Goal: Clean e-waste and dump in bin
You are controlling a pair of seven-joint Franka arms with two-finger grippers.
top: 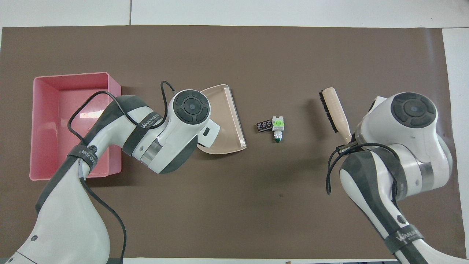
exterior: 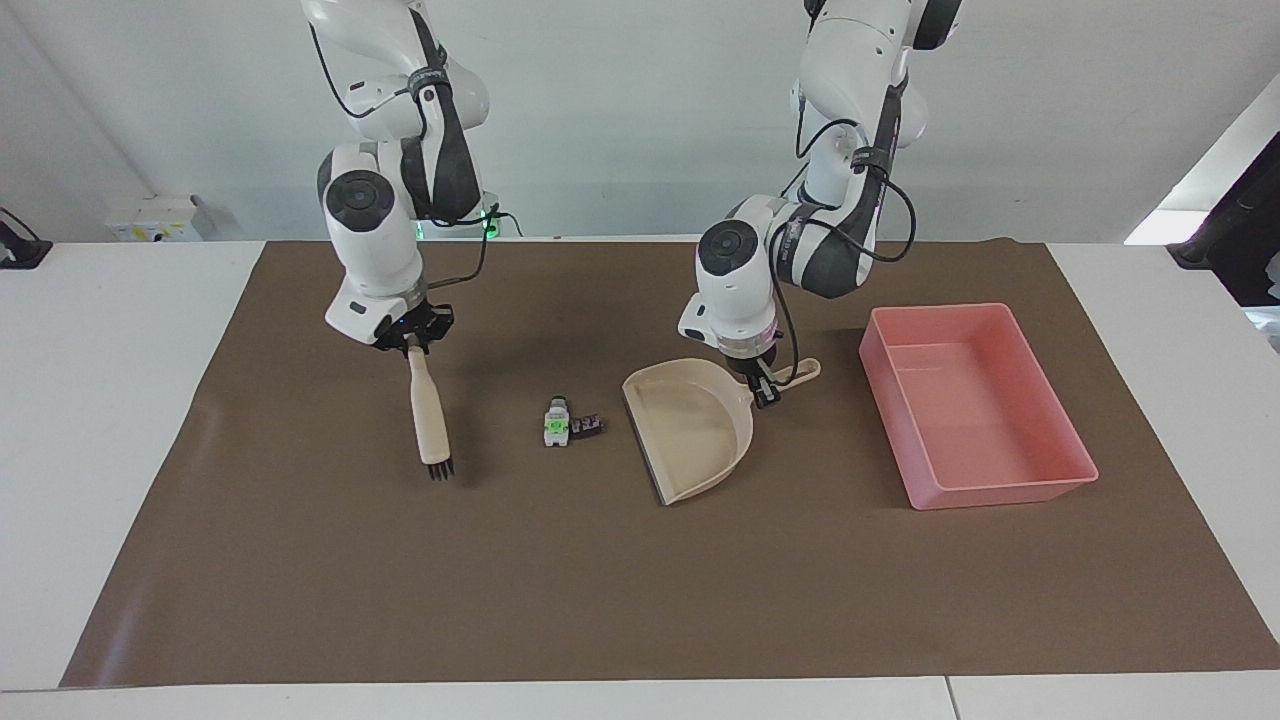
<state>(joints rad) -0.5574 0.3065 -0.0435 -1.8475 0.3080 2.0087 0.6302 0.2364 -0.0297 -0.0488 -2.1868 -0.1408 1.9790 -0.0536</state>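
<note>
The e-waste lies mid-mat: a white-grey scrap with a green patch touching a dark scrap. My left gripper is shut on the handle of the beige dustpan, whose open mouth faces the scraps a short gap away. In the overhead view the arm hides this gripper. My right gripper is shut on the handle of a brush, which is held about level, bristles down, over the mat toward the right arm's end from the scraps. The pink bin stands empty beside the dustpan, at the left arm's end.
A brown mat covers most of the white table. The left arm's elbow hangs over part of the bin in the overhead view.
</note>
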